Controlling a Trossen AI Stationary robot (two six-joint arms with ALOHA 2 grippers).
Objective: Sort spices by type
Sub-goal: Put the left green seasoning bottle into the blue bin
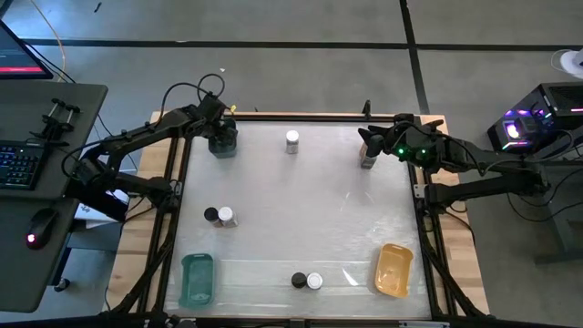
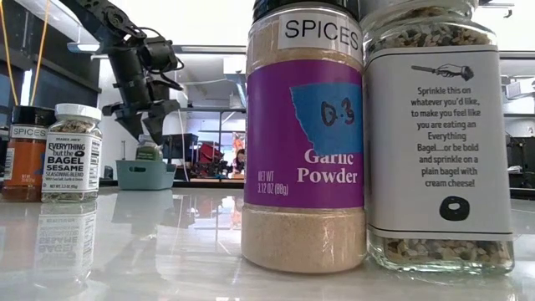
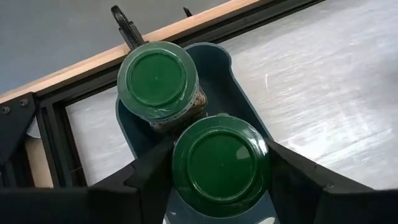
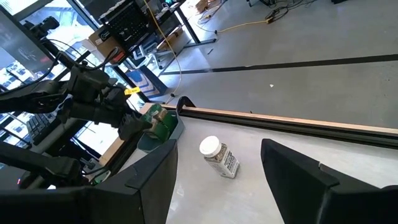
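Two green-lidded spice jars (image 3: 186,121) sit in a dark teal tray (image 1: 222,143) at the upper left of the high view, the left gripper (image 3: 221,168) spread wide around the nearer one. A white-lidded jar (image 1: 291,140) stands alone at upper centre, black-and-white pairs (image 1: 219,216) (image 1: 307,281) lower down between a teal tray (image 1: 197,279) and an orange tray (image 1: 394,269). The right gripper (image 1: 368,155) hovers at upper right, fingers apart and empty.
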